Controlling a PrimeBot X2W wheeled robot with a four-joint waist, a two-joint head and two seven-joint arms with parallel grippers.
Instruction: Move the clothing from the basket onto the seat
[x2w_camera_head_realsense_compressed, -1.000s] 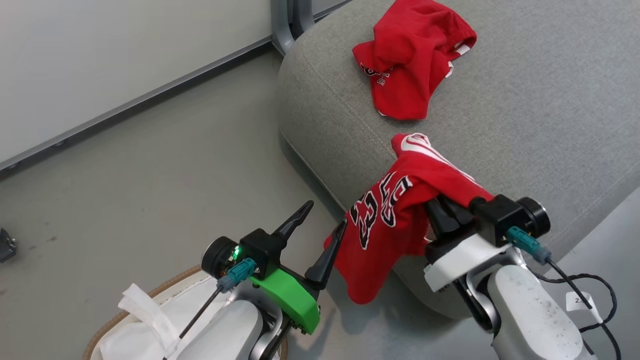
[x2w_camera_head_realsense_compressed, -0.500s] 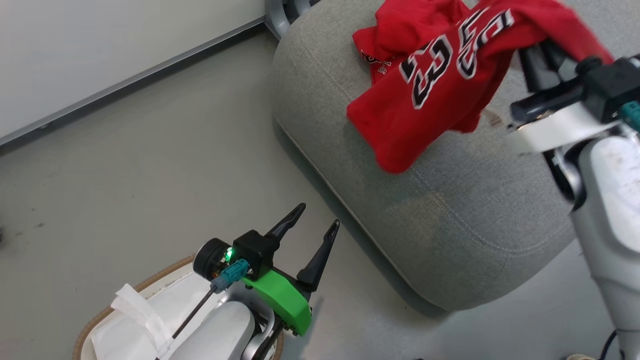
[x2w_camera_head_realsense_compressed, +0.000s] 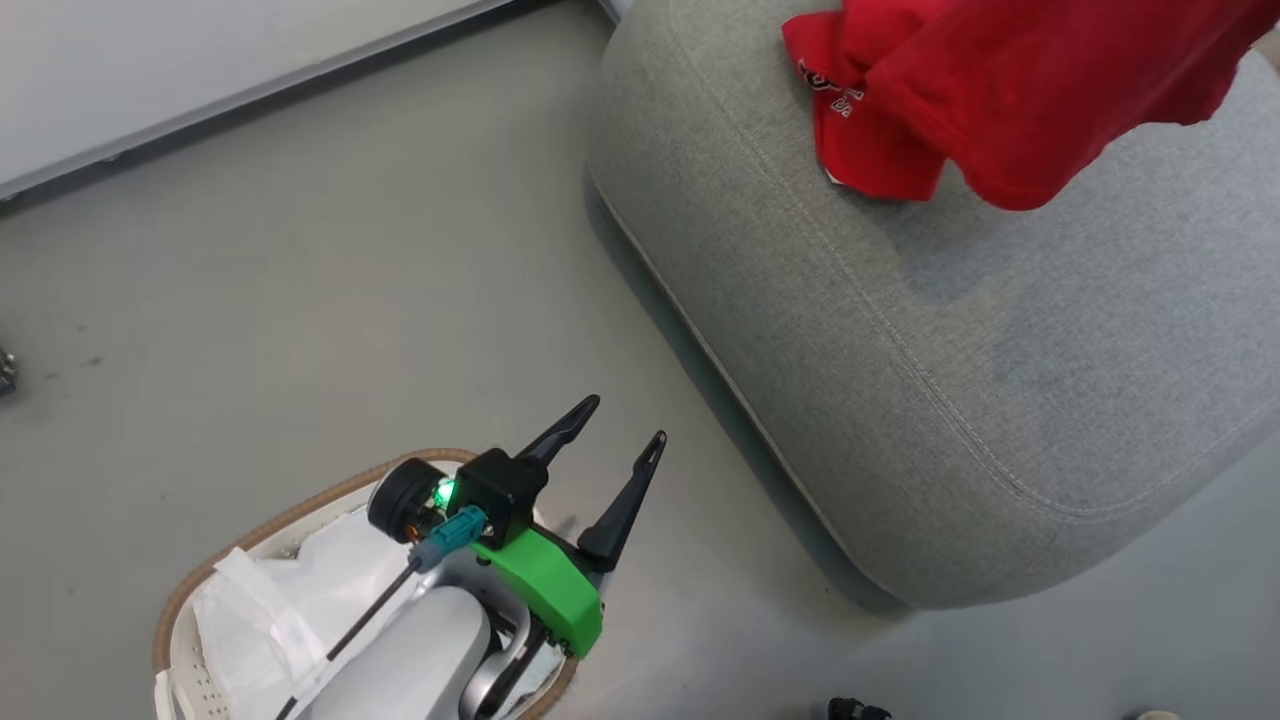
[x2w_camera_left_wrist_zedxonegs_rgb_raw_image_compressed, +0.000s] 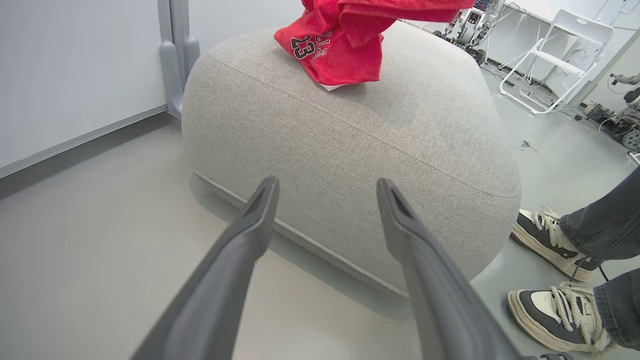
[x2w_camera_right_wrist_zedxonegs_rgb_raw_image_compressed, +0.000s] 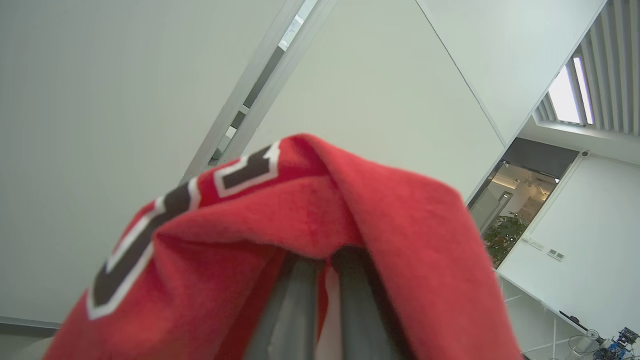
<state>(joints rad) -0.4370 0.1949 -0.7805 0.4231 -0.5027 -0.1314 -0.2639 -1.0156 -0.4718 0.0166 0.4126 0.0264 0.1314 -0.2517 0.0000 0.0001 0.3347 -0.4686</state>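
Risen above the seat (x2w_camera_head_realsense_compressed: 950, 380), jersey (x2w_camera_head_realsense_compressed: 1030, 100) drapes clenched right pincer (x2w_camera_right_wrist_zedxonegs_rgb_raw_image_compressed: 325, 272); left pincer (x2w_camera_head_realsense_compressed: 624, 418) released.

Red garment (x2w_camera_head_realsense_compressed: 850, 150) crumpled on grey seat (x2w_camera_head_realsense_compressed: 950, 380); second red garment (x2w_camera_head_realsense_compressed: 1050, 90) hanging above it; white-lined basket (x2w_camera_head_realsense_compressed: 290, 515) on floor.

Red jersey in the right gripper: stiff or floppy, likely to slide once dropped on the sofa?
Likely floppy: the jersey drapes in folds over the right gripper. Probably stays put: the other garment lies crumpled on the textured sofa.
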